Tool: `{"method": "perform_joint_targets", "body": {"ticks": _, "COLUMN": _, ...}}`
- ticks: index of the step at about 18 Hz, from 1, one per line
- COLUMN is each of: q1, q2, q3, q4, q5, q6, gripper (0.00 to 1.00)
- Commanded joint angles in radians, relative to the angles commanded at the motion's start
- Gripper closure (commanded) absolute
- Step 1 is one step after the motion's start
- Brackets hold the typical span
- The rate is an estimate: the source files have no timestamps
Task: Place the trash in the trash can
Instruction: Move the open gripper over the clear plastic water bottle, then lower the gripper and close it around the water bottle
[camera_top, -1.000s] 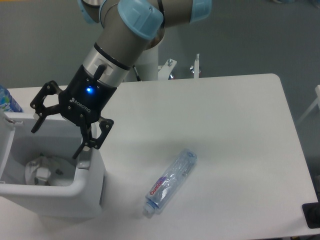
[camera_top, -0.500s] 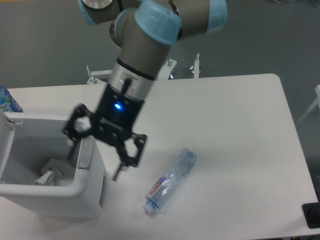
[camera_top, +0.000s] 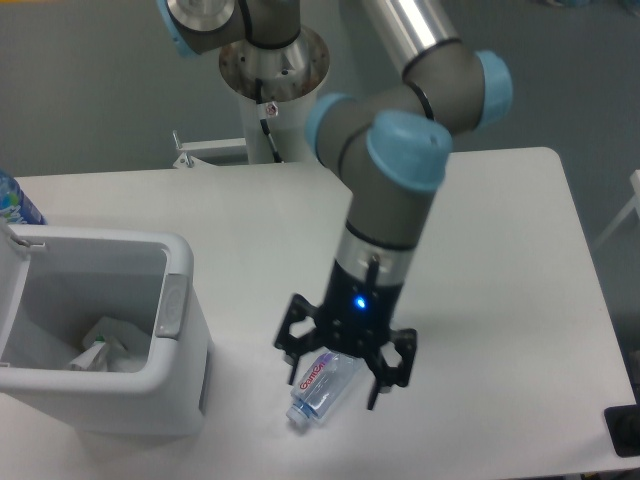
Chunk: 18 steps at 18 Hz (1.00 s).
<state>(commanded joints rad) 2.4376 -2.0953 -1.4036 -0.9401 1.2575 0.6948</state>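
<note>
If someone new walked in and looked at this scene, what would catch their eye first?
Most striking is the gripper, open with a blue light glowing above it, poised over the crushed plastic bottle near the table's front edge. To the left stands the white trash can, with the crumpled paper cup lying inside.

A single grey robot arm with pale blue joint caps reaches down from its base at the top of the view. Its upper link runs diagonally to the right, bends at a blue-capped elbow, then turns so the wrist points down at a clear slant. A small blue light glows on the black wrist section. At its end, the black two-finger claw (camera_top: 336, 374) hangs low with its fingers spread wide apart, one finger (camera_top: 291, 352) on each side.
</note>
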Motion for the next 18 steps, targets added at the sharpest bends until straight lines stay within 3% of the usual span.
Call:
{"method": "perform_joint_targets", "body": {"ticks": 5, "q1": -0.069, "q2": -0.043, "q3": 0.000, "q4": -0.023, "q5": 0.134, "q6": 0.043, "gripper": 0.00}}
{"method": "perform_joint_targets", "body": {"ticks": 10, "q1": -0.086, "q2": -0.065, "q3": 0.005, "q4": -0.103, "q5": 0.152, "q6": 0.129, "gripper": 0.00}}
{"method": "perform_joint_targets", "body": {"ticks": 18, "q1": -0.112, "q2": -0.104, "q3": 0.028, "q4": -0.114, "q5": 0.221, "q6": 0.149, "gripper": 0.00}}
